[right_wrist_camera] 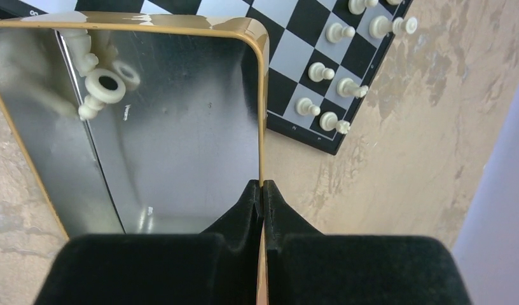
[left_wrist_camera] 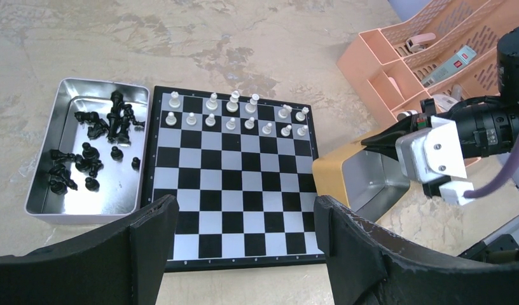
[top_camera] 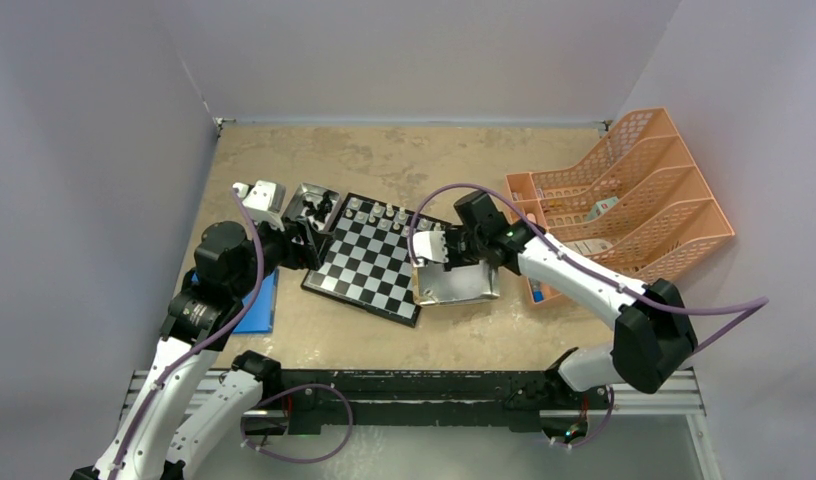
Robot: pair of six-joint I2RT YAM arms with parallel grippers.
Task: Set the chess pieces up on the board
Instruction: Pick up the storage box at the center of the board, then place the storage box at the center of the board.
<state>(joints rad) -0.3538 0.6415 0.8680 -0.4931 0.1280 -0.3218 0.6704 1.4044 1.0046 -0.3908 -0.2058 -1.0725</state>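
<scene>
The board [top_camera: 369, 275] lies mid-table, also in the left wrist view [left_wrist_camera: 231, 184]. Cream-white chess pieces [left_wrist_camera: 231, 114] stand on its two far rows. Black pieces [left_wrist_camera: 95, 149] lie loose in a silver tray [left_wrist_camera: 44, 197] left of the board. My left gripper [left_wrist_camera: 244, 219] is open and empty, above the board's left edge. My right gripper [right_wrist_camera: 262, 185] is shut on the rim of a gold-edged metal tin [right_wrist_camera: 180, 146], tilted at the board's right edge. Two white pieces lie inside the tin. The board corner with white pieces [right_wrist_camera: 320, 71] shows beyond.
An orange slotted desk rack [top_camera: 624, 195] with small items stands at the right. A blue flat object [top_camera: 259, 300] lies under the left arm. Grey walls close the table's far and side edges.
</scene>
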